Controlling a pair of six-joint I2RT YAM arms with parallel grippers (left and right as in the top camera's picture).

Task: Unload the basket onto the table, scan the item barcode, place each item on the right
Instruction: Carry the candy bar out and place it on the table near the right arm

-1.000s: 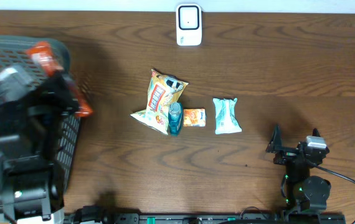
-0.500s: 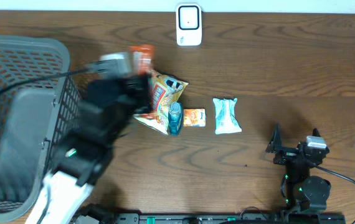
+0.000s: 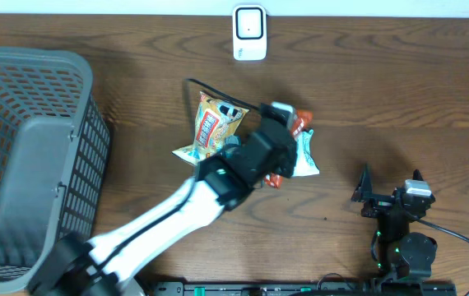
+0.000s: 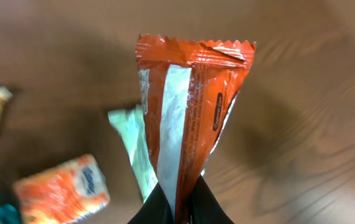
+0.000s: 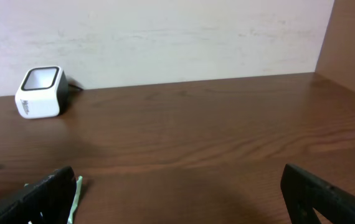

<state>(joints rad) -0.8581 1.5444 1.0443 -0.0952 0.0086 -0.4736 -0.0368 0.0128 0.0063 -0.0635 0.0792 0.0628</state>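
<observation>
The step in hand looks like the carry. The left arm (image 3: 218,181) holds the orange packet (image 4: 190,112) in the air over the middle of the bench (image 3: 399,90), above a pale green packet (image 4: 131,146) and well short of the scanner (image 3: 249,33) at the far edge. The left jaws are shut on the packet's middle, pinching it flat.

The packet is glossy crinkled foil with a saw-tooth top seal and a pale back seam running its length. It is limp and will probably flap if swung fast. I cannot tell where its barcode is. The next move is letting the packet go over the table, short of the scanner, a small white rounded box with a dark face.

The right jaws stand wide apart and hold nothing, parked near the front right. A grey mesh basket (image 3: 86,156) sits at the left.
</observation>
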